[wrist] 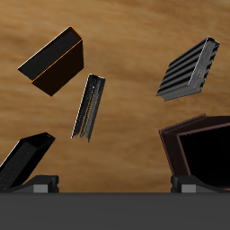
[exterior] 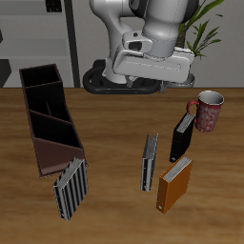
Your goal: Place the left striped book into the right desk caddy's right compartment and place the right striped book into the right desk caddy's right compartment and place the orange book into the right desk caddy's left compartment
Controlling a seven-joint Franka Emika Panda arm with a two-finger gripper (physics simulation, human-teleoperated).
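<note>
Nearest the tabletop's (exterior: 114, 214) front edge we see one striped book (exterior: 70, 188) standing tilted, just off the low sloped end of the desk caddy (exterior: 50, 119); we cannot tell whether they touch. Level with it, further along the front edge, stands the orange book (exterior: 175, 183). Slightly farther back, between those two, the other striped book (exterior: 150, 161) stands upright near the tabletop's middle. Behind the orange book the black book (exterior: 182, 137) stands apart from it, and beyond that a patterned mug (exterior: 207, 111) sits toward the back edge. The caddy runs from the front area back toward a rear corner; all its sections look black inside. Our hand (exterior: 152, 69) hangs high over the tabletop's back, holding nothing; its fingers stand wide apart.
</note>
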